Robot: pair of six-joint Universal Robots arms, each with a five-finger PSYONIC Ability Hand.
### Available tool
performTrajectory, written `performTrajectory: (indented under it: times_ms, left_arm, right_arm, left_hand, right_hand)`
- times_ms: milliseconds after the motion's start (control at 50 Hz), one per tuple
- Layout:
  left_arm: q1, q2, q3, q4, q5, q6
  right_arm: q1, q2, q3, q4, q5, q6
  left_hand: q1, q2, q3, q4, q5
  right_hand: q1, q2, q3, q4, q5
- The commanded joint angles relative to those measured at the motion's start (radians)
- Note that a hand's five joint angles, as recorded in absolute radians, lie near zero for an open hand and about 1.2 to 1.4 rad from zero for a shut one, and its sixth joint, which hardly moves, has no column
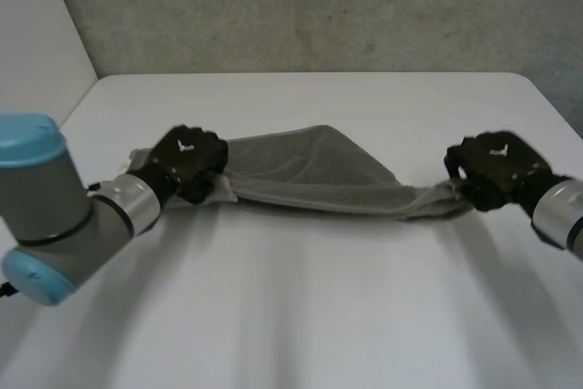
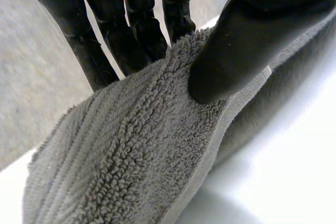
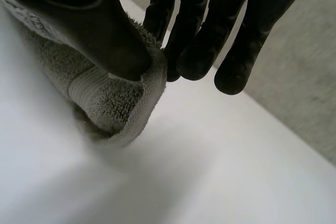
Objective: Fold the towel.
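Grey towel (image 1: 319, 175) lies stretched sideways across the middle of the white desk (image 1: 301, 325), pulled into a long bunched band between the two hands. One fold peaks toward the far side of the desk

Left hand (image 1: 187, 163) is at the towel's left end, with a bit of cloth sticking out past it toward the desk's left edge. In the left wrist view the thumb (image 2: 247, 40) presses down on the terry edge and the fingers (image 2: 131, 35) sit behind the cloth, so the hand is pinching the towel, not loose. The hem runs down from under the thumb, just over the desk

Right hand (image 1: 496, 168) is at the towel's right end, where the cloth narrows to a twisted tip. In the right wrist view the thumb (image 3: 89, 24) clamps the rolled end against the fingers (image 3: 210, 40), so it has a closed grip on the towel. The bunched end hangs below the thumb, touching or just above the desk, cannot tell which

Left arm (image 1: 55, 207) comes in from the near left, right arm (image 1: 560, 211) from the near right. Hands are well apart. A grey wall (image 1: 301, 6) stands behind the desk
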Motion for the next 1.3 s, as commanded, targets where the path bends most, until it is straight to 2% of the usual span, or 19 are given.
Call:
performTrajectory:
  times_ms: [20, 40, 140, 200, 240, 340, 480, 560, 620, 700, 740, 820, 860, 960, 1020, 1140, 1240, 1280, 1300]
  left_arm:
    - [0.062, 0.259, -0.026, -0.007, 0.104, -0.220]
    - [0.062, 0.260, -0.026, -0.007, 0.104, -0.221]
    - [0.134, 0.440, 0.035, -0.011, 0.121, -0.487]
    - [0.151, 0.465, 0.051, -0.011, 0.123, -0.552]
    - [0.183, 0.496, 0.067, -0.007, 0.124, -0.675]
    - [0.230, 0.505, 0.061, 0.001, 0.124, -0.785]
    - [0.268, 0.373, 0.049, -0.001, 0.124, -0.798]
    - [0.260, 0.205, 0.075, -0.011, 0.156, -0.793]
    - [0.257, 0.095, 0.109, -0.016, 0.173, -0.778]
    - [0.230, -0.003, 0.187, -0.024, 0.175, -0.749]
    - [0.176, -0.082, 0.315, -0.042, 0.167, -0.717]
    - [0.144, -0.148, 0.491, -0.057, 0.158, -0.707]
    - [0.139, -0.171, 0.583, -0.063, 0.141, -0.709]
    - [0.127, -0.210, 0.923, -0.063, 0.014, -0.709]
    - [0.127, -0.208, 1.044, -0.060, -0.012, -0.712]
    - [0.127, -0.201, 1.120, -0.047, -0.006, -0.752]
    - [0.127, -0.196, 1.080, -0.033, 0.044, -0.829]
    - [0.139, -0.193, 0.978, -0.028, 0.139, -0.848]
    - [0.139, -0.193, 0.977, -0.028, 0.139, -0.848]
  right_arm:
    - [-0.027, -0.169, -0.160, 0.205, -0.012, 0.048]
    - [-0.027, -0.170, -0.161, 0.206, -0.012, 0.048]
    - [-0.036, -0.283, -0.398, 0.295, -0.047, 0.221]
    - [-0.045, -0.302, -0.449, 0.295, -0.053, 0.267]
    - [-0.065, -0.323, -0.532, 0.304, -0.056, 0.341]
    - [-0.068, -0.325, -0.566, 0.315, -0.061, 0.372]
    - [-0.057, -0.200, -0.532, 0.324, -0.057, 0.318]
    - [0.014, -0.024, -0.547, 0.408, -0.037, 0.153]
    - [0.082, 0.068, -0.578, 0.451, 0.009, 0.029]
    - [0.148, 0.169, -0.644, 0.459, 0.091, -0.024]
    - [0.194, 0.249, -0.766, 0.438, 0.166, -0.020]
    - [0.223, 0.317, -0.932, 0.388, 0.226, 0.017]
    - [0.240, 0.355, -1.119, 0.318, 0.272, 0.124]
    - [0.240, 0.379, -1.366, 0.231, 0.353, 0.310]
    - [0.239, 0.376, -1.472, 0.203, 0.388, 0.385]
    - [0.230, 0.375, -1.540, 0.212, 0.371, 0.425]
    - [0.228, 0.375, -1.488, 0.281, 0.275, 0.430]
    - [0.226, 0.372, -1.395, 0.368, 0.179, 0.416]
    - [0.226, 0.372, -1.394, 0.368, 0.178, 0.416]
  left_hand:
    - [0.152, 0.056, 0.060, 0.038, 0.122]
    - [0.152, 0.056, 0.060, 0.038, 0.122]
    - [0.152, 0.056, 0.060, 0.038, 0.122]
    - [0.152, 0.056, 0.060, 0.038, 0.122]
    - [0.152, 0.056, 0.060, 0.038, 0.122]
    - [0.152, 0.056, 0.060, 0.038, 0.122]
    - [0.152, 0.056, 0.060, 0.038, 0.122]
    - [0.152, 0.056, 0.060, 0.038, 0.122]
    - [0.152, 0.056, 0.060, 0.038, 0.122]
    - [0.152, 0.056, 0.060, 0.038, 0.122]
    - [0.152, 0.056, 0.060, 0.038, 0.122]
    - [0.152, 0.056, 0.060, 0.038, 0.122]
    - [0.152, 0.056, 0.060, 0.038, 0.122]
    - [0.152, 0.056, 0.060, 0.038, 0.122]
    - [0.152, 0.056, 0.060, 0.038, 0.122]
    - [0.152, 0.056, 0.060, 0.038, 0.122]
    - [0.152, 0.056, 0.060, 0.038, 0.122]
    - [0.152, 0.056, 0.060, 0.038, 0.122]
    - [0.152, 0.056, 0.060, 0.038, 0.122]
  right_hand:
    - [0.091, 0.102, 0.050, 0.059, 0.071]
    - [0.091, 0.102, 0.050, 0.059, 0.071]
    - [0.091, 0.102, 0.050, 0.059, 0.071]
    - [0.091, 0.102, 0.050, 0.059, 0.071]
    - [0.091, 0.102, 0.050, 0.059, 0.071]
    - [0.091, 0.102, 0.050, 0.059, 0.071]
    - [0.091, 0.102, 0.050, 0.059, 0.071]
    - [0.091, 0.102, 0.050, 0.059, 0.071]
    - [0.091, 0.102, 0.050, 0.059, 0.071]
    - [0.091, 0.102, 0.050, 0.059, 0.071]
    - [0.091, 0.102, 0.050, 0.059, 0.071]
    - [0.091, 0.102, 0.050, 0.059, 0.071]
    - [0.091, 0.102, 0.050, 0.059, 0.071]
    - [0.091, 0.102, 0.050, 0.059, 0.071]
    - [0.091, 0.102, 0.050, 0.059, 0.071]
    - [0.091, 0.102, 0.050, 0.059, 0.071]
    - [0.091, 0.102, 0.050, 0.059, 0.071]
    - [0.091, 0.102, 0.050, 0.059, 0.071]
    - [0.091, 0.102, 0.050, 0.059, 0.071]
